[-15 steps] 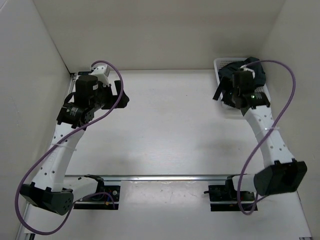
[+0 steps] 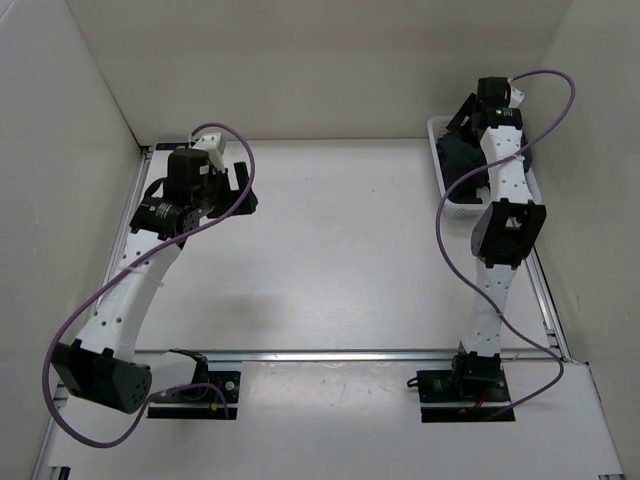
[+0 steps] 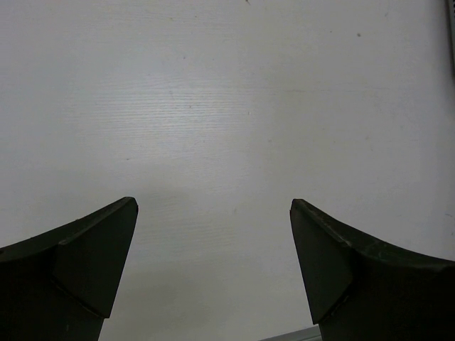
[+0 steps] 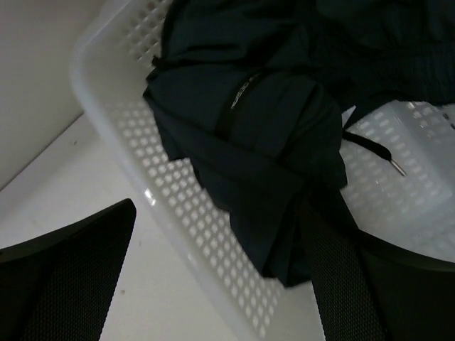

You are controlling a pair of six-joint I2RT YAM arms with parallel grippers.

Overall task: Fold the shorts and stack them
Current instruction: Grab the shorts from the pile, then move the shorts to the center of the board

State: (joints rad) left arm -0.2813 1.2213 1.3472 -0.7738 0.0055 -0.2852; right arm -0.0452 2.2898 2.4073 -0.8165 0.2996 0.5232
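Dark navy shorts [image 2: 462,155] lie bunched in a white perforated basket [image 2: 452,208] at the back right of the table. In the right wrist view the shorts [image 4: 263,121] fill the basket [image 4: 178,213], with a zip pocket and a drawstring showing. My right gripper [image 2: 468,112] is open above the basket's far end; in its own view [image 4: 219,209] one finger is over the table outside the rim and the other is against the shorts' edge. My left gripper [image 2: 240,188] is open and empty over bare table at the back left [image 3: 213,206].
White walls close in the table on the left, back and right. A metal rail [image 2: 330,354] runs across the near edge between the arm bases. The purple cables loop beside both arms.
My right arm has stretched out toward the back wall, moving its gripper down over the basket's far end. My left arm has shifted slightly to the right.
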